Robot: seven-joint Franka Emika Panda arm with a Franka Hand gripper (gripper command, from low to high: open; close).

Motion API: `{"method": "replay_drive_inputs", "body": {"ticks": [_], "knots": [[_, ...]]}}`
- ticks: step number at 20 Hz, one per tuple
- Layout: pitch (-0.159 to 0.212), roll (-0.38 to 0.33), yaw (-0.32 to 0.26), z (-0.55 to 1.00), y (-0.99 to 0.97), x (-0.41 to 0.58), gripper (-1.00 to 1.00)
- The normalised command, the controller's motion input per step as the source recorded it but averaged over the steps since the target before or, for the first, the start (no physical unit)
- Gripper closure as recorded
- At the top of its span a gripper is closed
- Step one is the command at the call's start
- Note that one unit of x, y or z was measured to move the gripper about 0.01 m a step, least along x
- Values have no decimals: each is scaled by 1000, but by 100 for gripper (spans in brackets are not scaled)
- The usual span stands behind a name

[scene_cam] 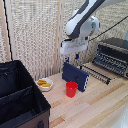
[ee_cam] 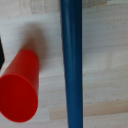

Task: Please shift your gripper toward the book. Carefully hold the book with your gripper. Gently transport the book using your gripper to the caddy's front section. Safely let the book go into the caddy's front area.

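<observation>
1. The gripper (scene_cam: 73, 54) hangs from the white arm (scene_cam: 82, 22) directly above the book (scene_cam: 75, 76), with a small gap between its fingers and the book's top edge.
2. Whether the fingers are spread wide or drawn narrow cannot be told; they are small and blurred in the exterior view and do not show in the wrist view.
3. The book stands upright on its edge on the wooden table (scene_cam: 100, 105), near the middle of the scene. In the wrist view it appears edge-on as a long blue band (ee_cam: 71, 60).
4. A red cup (scene_cam: 72, 89) stands just beside the book, in front of it in the exterior view; the wrist view shows the cup (ee_cam: 20, 87) next to the book's edge, apart from it.
5. The caddy (scene_cam: 20, 95) sits at the exterior view's left, well apart from the book, its divider splitting it into compartments.
6. A small bowl (scene_cam: 44, 84) of yellow food lies between the caddy and the cup.
7. A toaster oven (scene_cam: 112, 55) stands at the exterior view's right, its door lowered.
</observation>
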Motion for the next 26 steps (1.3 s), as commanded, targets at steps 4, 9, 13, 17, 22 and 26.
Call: {"method": "replay_drive_inputs", "body": {"ticks": [4,9,13,17,22,26], "knots": [[0,22,-20,-314,-218,147,-100],[11,12,-24,-273,-201,87,-100],[0,0,-23,-224,-171,2,-100],[0,0,-3,-125,-91,31,100],[0,0,0,-48,0,3,100],[0,0,-3,-55,0,0,100]]}}
